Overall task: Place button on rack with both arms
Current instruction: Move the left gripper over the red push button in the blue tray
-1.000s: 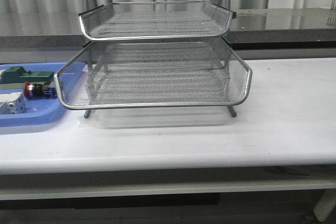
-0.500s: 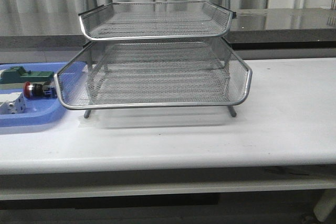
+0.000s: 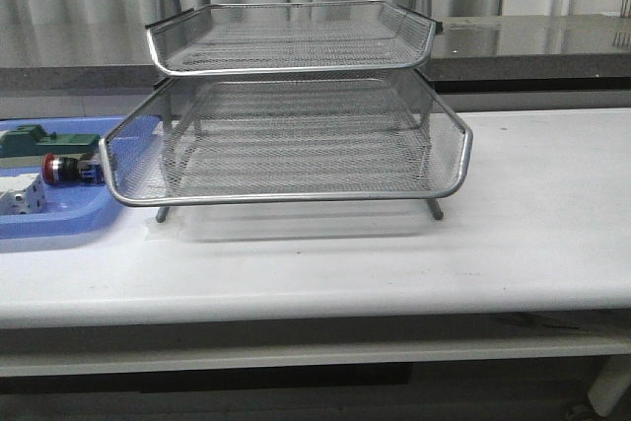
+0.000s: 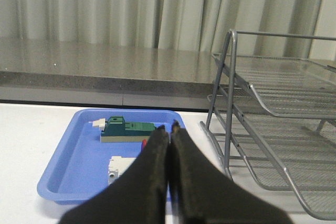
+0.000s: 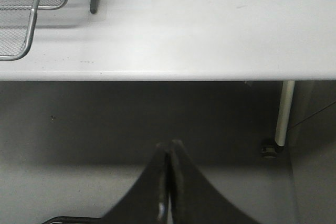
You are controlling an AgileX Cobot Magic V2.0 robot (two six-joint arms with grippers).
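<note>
The button (image 3: 67, 170), red-capped with a blue rear block, lies on its side in the blue tray (image 3: 59, 225) left of the rack (image 3: 286, 197). The rack is a silver wire-mesh stand with its trays empty. Neither arm shows in the front view. In the left wrist view my left gripper (image 4: 168, 127) is shut and empty, in front of the blue tray (image 4: 68, 156); only a red sliver of the button (image 4: 144, 143) shows beside its fingers. My right gripper (image 5: 169, 144) is shut and empty, out beyond the table's front edge (image 5: 173, 74).
A green block (image 3: 44, 141) and a white block (image 3: 20, 200) share the blue tray with the button. The white table (image 3: 532, 224) stretches bare to the right of the rack. A table leg (image 5: 284, 111) shows in the right wrist view. A grey counter runs behind.
</note>
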